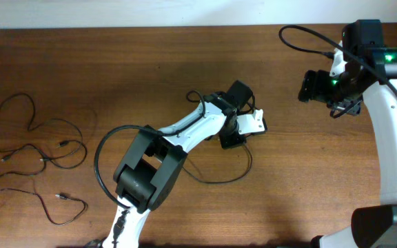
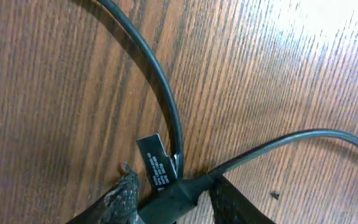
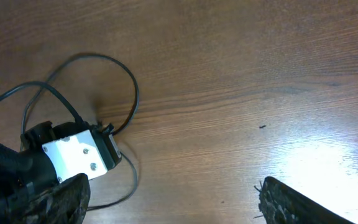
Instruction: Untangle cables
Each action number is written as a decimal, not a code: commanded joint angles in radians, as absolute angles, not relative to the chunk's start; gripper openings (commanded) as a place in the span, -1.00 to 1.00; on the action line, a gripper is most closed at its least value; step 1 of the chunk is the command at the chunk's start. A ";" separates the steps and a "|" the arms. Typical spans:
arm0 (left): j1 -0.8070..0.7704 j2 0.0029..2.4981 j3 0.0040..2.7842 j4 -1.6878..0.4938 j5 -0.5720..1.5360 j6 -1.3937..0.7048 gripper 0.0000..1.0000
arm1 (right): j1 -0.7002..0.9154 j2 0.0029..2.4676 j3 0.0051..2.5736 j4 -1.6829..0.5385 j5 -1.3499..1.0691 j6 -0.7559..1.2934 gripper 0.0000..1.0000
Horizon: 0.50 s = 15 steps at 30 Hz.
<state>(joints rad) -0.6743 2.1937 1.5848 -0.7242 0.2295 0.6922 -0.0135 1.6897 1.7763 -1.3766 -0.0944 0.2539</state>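
My left gripper [image 1: 243, 131] is low at the table's middle. In the left wrist view it [image 2: 176, 193] is closing on the thick black plug end of a cable [image 2: 160, 81], which carries a small label tag [image 2: 155, 160]. That cable curls in a loop [image 1: 216, 180] on the wood beside the arm. More thin black cables [image 1: 47, 148] lie in loose loops at the far left, and another [image 1: 47, 203] lies below them. My right gripper [image 1: 316, 88] hangs at the upper right, open and empty [image 3: 173, 199]. The right wrist view shows the left gripper [image 3: 73, 155] and the cable loop [image 3: 132, 93].
The brown wooden table [image 1: 302, 179] reaches a white wall strip along the back edge [image 1: 150, 14]. The left arm's white body [image 1: 150, 172] spans from the front edge to the middle. The right arm's base [image 1: 391, 227] stands at the lower right.
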 commanded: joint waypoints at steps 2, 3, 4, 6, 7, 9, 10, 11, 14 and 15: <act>-0.681 2.233 1.571 -0.751 0.237 0.689 -0.38 | -0.014 1.692 1.771 -1.380 -0.096 0.239 0.76; -0.681 2.233 1.571 -0.753 0.201 0.657 -0.39 | -0.014 1.692 1.771 -1.380 -0.096 0.239 0.76; -0.681 2.233 1.572 -0.754 0.132 0.604 -0.39 | -0.014 1.692 1.771 -1.380 -0.096 0.239 0.76; -0.681 2.233 1.572 -0.777 -0.017 0.501 -0.31 | -0.014 1.692 1.771 -1.380 -0.096 0.239 0.76; -0.680 2.233 1.572 -0.799 -0.067 0.467 -0.28 | -0.014 1.692 1.771 -1.380 -0.096 0.239 0.76; -0.680 2.233 1.571 -0.861 -0.125 0.354 -0.20 | -0.014 1.692 1.771 -1.380 -0.096 0.239 0.76; -0.680 2.233 1.571 -0.888 -0.125 0.301 -0.20 | -0.014 1.692 1.771 -1.380 -0.096 0.239 0.76; -0.680 2.233 1.571 -0.923 -0.134 0.233 -0.21 | -0.014 1.692 1.771 -1.381 -0.096 0.239 0.76; -0.649 2.233 1.571 -0.935 -0.162 0.094 -0.11 | -0.014 1.692 1.771 -1.382 -0.096 0.239 0.76; -0.636 2.233 1.571 -0.937 -0.153 0.074 -0.06 | -0.014 1.692 1.771 -1.385 -0.096 0.239 0.76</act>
